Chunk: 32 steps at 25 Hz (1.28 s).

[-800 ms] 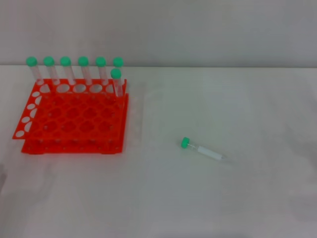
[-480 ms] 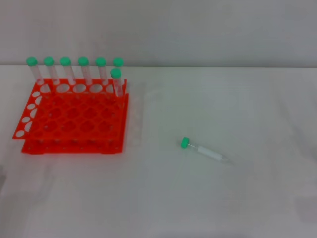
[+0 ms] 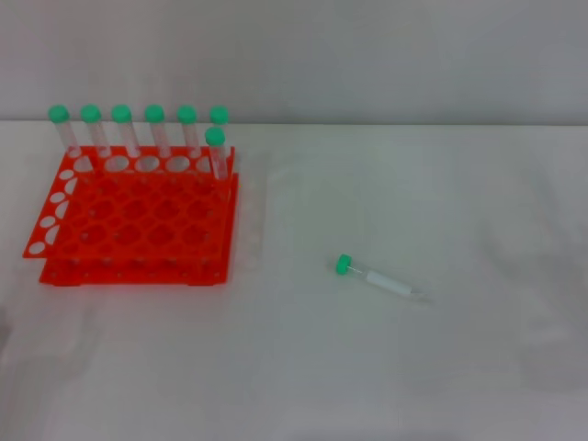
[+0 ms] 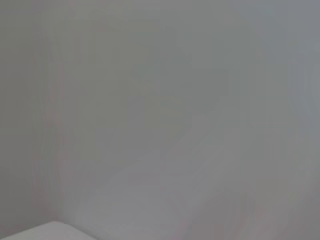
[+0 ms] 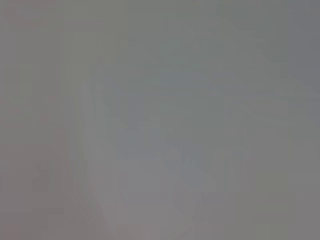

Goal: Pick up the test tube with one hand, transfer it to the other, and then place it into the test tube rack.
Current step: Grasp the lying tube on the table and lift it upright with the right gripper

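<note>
Test tube lying loose on white table; rack at left; neither gripper in sight.

Item: test tube (image 3: 378, 277) — on its side on the white table (image 3: 413, 367), right of centre in the head view, green cap toward the rack, pointed tip toward the right and the near edge, nothing touching it. Item: test tube rack (image 3: 138, 220) — orange-red, two-tier, well apart from the loose tube at the table's left. Its far row holds six green-capped tubes (image 3: 122, 129) standing upright; a seventh (image 3: 217, 152) stands in the next row at the right end. Other holes open. Grippers: left and right both out of every view, so their opening cannot be told. Both wrist views show a plain grey surface, the left one also a pale object's corner at bottom left.
</note>
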Each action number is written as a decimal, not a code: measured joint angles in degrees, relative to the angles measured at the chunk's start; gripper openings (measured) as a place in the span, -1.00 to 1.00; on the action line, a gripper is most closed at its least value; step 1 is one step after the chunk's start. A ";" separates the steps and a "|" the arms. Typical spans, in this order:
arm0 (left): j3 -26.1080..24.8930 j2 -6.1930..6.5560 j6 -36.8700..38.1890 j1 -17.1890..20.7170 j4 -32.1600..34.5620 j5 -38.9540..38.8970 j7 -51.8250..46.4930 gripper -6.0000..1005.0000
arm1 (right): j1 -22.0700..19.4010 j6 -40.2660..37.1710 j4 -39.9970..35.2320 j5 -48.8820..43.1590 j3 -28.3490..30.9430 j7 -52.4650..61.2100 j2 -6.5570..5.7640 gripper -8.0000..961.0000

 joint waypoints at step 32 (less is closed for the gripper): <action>-0.13 -0.09 3.11 -1.77 -0.25 -0.36 0.07 0.74 | 19.88 2.57 -83.19 -114.60 -40.64 124.17 0.14 0.76</action>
